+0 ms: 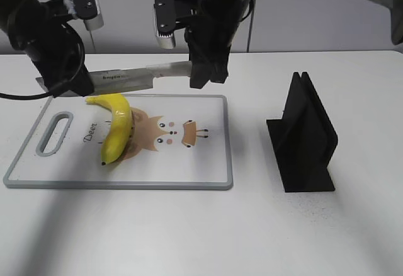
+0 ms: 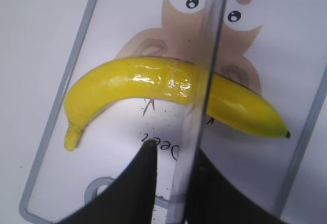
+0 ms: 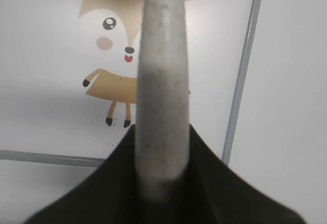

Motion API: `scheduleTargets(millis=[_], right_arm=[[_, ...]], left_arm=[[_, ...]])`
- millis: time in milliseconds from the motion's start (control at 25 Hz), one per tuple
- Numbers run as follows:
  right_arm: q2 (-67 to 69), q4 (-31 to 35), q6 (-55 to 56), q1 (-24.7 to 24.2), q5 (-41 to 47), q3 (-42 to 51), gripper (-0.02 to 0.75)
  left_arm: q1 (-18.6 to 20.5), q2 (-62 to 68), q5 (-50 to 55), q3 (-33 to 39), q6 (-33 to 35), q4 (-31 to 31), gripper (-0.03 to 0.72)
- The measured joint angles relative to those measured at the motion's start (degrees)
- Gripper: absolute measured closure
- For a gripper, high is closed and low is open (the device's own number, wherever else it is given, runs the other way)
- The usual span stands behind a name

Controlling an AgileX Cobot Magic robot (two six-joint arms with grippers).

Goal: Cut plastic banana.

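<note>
The plastic banana (image 1: 116, 128) lies whole on the white cutting board (image 1: 208, 162), with its stem at the far left; it also shows in the left wrist view (image 2: 153, 83). A knife (image 1: 138, 77) hangs level above the board's far edge. My right gripper (image 1: 204, 74) is shut on its pale handle (image 3: 161, 81). My left gripper (image 1: 69, 84) sits around the blade's tip end. In the left wrist view the blade (image 2: 204, 55) crosses over the banana and lies against one finger, with a gap to the other, so this gripper (image 2: 176, 152) is open.
A black knife stand (image 1: 305, 137) stands on the white table to the right of the board. The board has a grey rim (image 2: 76, 45), a handle slot (image 1: 53, 134) at its left end and a deer drawing (image 3: 110, 75).
</note>
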Motion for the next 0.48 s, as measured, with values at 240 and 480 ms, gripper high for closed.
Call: scheduleTargets(millis=[240,480], right_arm=[[-0.1,0.0,0.0,0.0,0.5,0.0,0.558],[-0.1,0.0,0.0,0.1,0.5,0.0,0.558]], left_arm=[[0.0,-2.6,-0.5,0.0,0.2,-1.0,0.107],[0.0,-6.2,3.1,0.0,-0.1,-3.4,0.074]])
